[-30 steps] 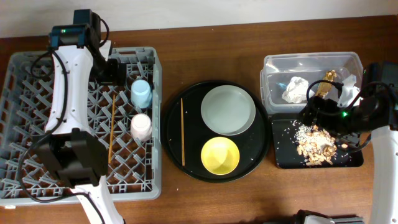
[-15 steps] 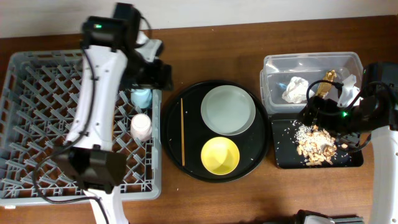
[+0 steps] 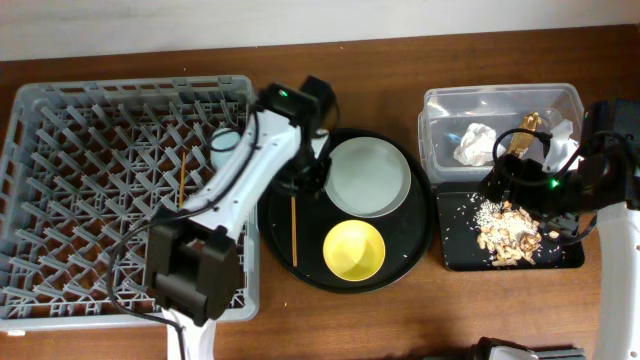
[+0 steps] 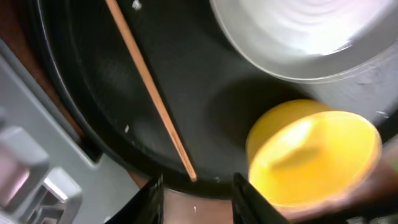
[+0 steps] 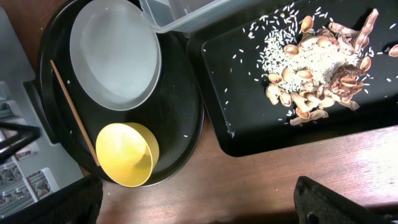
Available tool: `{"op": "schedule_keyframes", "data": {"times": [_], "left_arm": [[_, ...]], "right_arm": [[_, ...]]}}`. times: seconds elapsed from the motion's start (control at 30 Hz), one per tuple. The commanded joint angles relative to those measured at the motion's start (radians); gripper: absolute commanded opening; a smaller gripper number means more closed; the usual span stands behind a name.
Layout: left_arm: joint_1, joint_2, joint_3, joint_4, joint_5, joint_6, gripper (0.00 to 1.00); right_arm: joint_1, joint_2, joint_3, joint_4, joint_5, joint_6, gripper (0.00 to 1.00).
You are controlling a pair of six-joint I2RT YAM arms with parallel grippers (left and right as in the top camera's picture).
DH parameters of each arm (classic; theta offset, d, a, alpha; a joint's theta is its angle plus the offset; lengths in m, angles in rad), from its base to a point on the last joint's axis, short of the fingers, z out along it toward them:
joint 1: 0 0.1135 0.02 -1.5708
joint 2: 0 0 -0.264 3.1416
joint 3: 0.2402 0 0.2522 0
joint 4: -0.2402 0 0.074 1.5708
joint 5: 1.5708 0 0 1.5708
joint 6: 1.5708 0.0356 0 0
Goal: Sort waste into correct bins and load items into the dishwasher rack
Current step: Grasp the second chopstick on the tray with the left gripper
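chopstick (image 4: 151, 93): bare round tray (image 4: 205, 93) floor both sides | plate (image 4: 298, 31), yellow bowl (image 4: 323, 155) near, not touching

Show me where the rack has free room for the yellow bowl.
The dishwasher rack is bare left of the chopstick lying in it. Its right edge is crowded: blue cup there, left arm above.

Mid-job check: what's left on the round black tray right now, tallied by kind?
grey-green plate: 1
yellow bowl: 1
wooden chopstick: 1
Total: 3
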Motion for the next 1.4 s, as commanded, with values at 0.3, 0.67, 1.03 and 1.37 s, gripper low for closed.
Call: {"op": "schedule_keyframes", "data": {"times": [0.3,0.67,1.03,1.37], "left_arm": [[0.000,-0.024,-0.332,0.317,-0.092,-0.133,0.36],[-0.023,-0.024,-0.437,0.457,-0.179,-0.192,0.36],[-0.102,-0.024,-0.437,0.458,-0.260,-0.239,0.11],[-0.105,-0.076,-0.393,0.430,-0.261,-0.233,0.00]], "right_arm": [[-0.006,0.003,0.001,0.000,0.010,-0.004,0.99],[-0.006,0.003,0.001,0.000,0.010,-0.004,0.99],[-0.006,0.003,0.001,0.000,0.010,-0.004,0.99],[-0.006,0.003,0.001,0.000,0.010,-0.004,0.99]]}}
